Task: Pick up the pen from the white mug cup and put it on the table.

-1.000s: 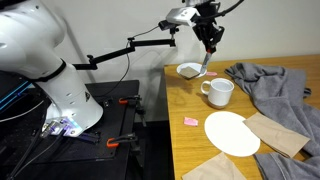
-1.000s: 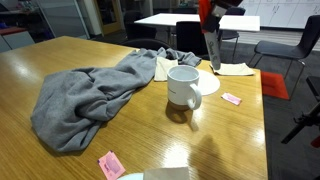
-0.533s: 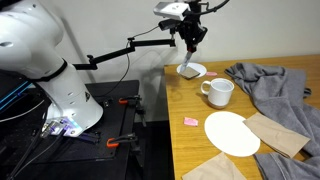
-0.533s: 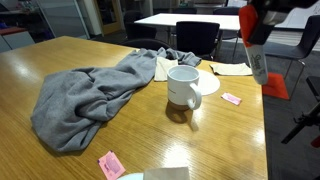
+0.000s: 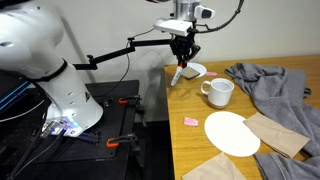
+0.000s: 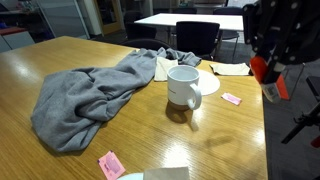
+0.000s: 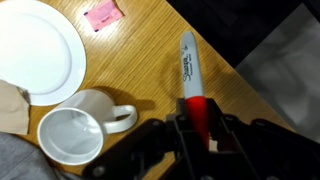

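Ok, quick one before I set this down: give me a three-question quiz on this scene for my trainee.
1. True or false: the pen lies inside the mug.
2. What is the end effector shut on? A) cloth B) pen C) bowl
3. Fill in: the small note beside the plate is ____.
Key: 1 false; 2 B; 3 pink.
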Controlling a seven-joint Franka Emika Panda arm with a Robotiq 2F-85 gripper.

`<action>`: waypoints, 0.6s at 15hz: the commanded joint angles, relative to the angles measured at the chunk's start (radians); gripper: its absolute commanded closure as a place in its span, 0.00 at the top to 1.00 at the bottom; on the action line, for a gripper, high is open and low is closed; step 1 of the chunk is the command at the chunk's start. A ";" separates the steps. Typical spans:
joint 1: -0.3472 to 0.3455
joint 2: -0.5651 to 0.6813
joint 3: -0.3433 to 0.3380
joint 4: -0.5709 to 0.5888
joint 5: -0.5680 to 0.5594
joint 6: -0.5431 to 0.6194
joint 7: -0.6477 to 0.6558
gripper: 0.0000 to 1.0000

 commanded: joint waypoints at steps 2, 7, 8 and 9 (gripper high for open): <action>-0.016 0.154 0.022 0.086 -0.041 -0.010 -0.087 0.06; -0.029 0.289 0.040 0.164 -0.107 0.014 -0.085 0.06; -0.032 0.312 0.043 0.182 -0.117 0.013 -0.088 0.06; -0.034 0.335 0.046 0.198 -0.129 0.018 -0.085 0.06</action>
